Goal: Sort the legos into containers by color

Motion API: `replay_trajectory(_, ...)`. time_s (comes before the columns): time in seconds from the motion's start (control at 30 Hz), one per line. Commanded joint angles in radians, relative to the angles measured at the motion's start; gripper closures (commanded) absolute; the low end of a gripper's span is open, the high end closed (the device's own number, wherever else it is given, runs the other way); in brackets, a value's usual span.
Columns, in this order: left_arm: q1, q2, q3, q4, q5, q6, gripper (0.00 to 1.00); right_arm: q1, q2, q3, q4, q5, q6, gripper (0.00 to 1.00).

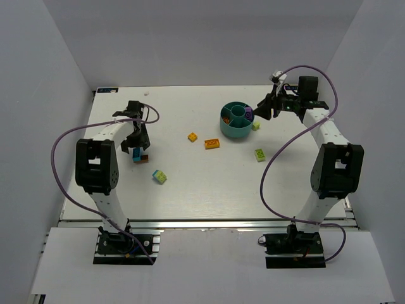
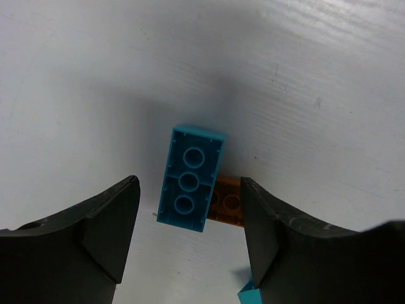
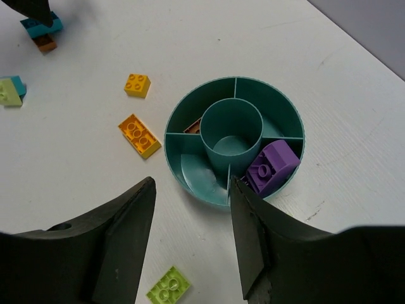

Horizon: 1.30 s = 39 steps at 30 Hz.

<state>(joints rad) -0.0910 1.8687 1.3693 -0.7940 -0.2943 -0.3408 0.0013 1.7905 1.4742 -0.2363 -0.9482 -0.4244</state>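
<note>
My left gripper [image 1: 135, 150] [image 2: 188, 190] hangs open over the table's left side. A cyan lego [image 2: 190, 180] [image 1: 137, 156] lies underside up between and just beyond its fingertips, gaps on both sides. An orange lego [image 2: 226, 201] touches the cyan one's right side. My right gripper [image 1: 261, 109] [image 3: 192, 187] is open and empty above the teal bowl [image 3: 235, 78] [image 1: 234, 133]. A purple lego [image 3: 272, 168] lies in one wedge and a brown-orange one [image 3: 193, 128] in another. On the table lie a yellow lego [image 3: 137, 85], an orange-yellow one [image 3: 140, 135], a lime one [image 3: 168, 288] and a cyan-with-lime one [image 1: 159, 177].
Another lime lego [image 1: 255, 125] rests against the bowl's right side. White walls close in the table on the left, back and right. Purple cables loop beside both arms.
</note>
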Motion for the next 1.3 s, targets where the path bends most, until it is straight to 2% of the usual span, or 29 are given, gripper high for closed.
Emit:
replay_trajectory(0.0,-0.001,0.007,0.031,-0.022,0.027,0.043,0.26,-0.003,-0.049,0.011,0.035,-0.018,0.015,0.43)
replay_trajectory(0.13,-0.001,0.024,0.008,-0.002,0.037,0.057,0.33,-0.003,-0.045,0.018,0.035,-0.021,0.024,0.43)
replay_trajectory(0.2,0.000,0.041,0.004,0.006,0.044,0.059,0.41,-0.003,-0.045,0.023,0.029,-0.023,0.027,0.43)
replay_trajectory(0.27,-0.001,0.050,0.001,0.010,0.046,0.060,0.44,0.009,-0.048,0.026,0.028,-0.024,0.024,0.43)
replay_trajectory(0.57,0.004,0.055,-0.016,0.026,0.069,0.059,0.58,0.121,-0.094,0.012,-0.086,-0.007,-0.114,0.39)
replay_trajectory(0.7,0.007,0.009,-0.007,0.032,0.121,0.031,0.71,0.178,-0.108,0.003,-0.112,-0.006,-0.122,0.40)
replay_trajectory(0.73,0.007,-0.011,0.000,0.032,0.138,0.020,0.76,0.192,-0.106,0.006,-0.123,0.011,-0.117,0.42)
replay_trajectory(0.8,0.007,-0.086,0.007,0.058,0.190,-0.025,0.78,0.233,-0.105,0.012,-0.139,0.025,-0.097,0.47)
replay_trajectory(0.83,0.008,-0.118,0.001,0.077,0.266,-0.047,0.79,0.247,-0.105,0.015,-0.141,0.031,-0.042,0.51)
replay_trajectory(0.93,0.008,-0.256,-0.094,0.243,0.476,-0.157,0.81,0.307,-0.080,0.027,-0.120,0.007,0.114,0.53)
replay_trajectory(1.07,-0.003,-0.405,-0.283,0.593,0.627,-0.355,0.83,0.371,-0.025,0.064,-0.106,-0.024,0.472,0.50)
replay_trajectory(1.1,-0.010,-0.426,-0.317,0.648,0.633,-0.430,0.83,0.385,-0.008,0.070,-0.094,-0.005,0.530,0.49)
replay_trajectory(1.17,-0.041,-0.468,-0.386,0.754,0.620,-0.486,0.84,0.429,0.006,0.095,-0.090,0.067,0.605,0.45)
replay_trajectory(1.27,-0.102,-0.470,-0.400,0.785,0.571,-0.520,0.84,0.479,0.027,0.142,-0.081,0.172,0.711,0.37)
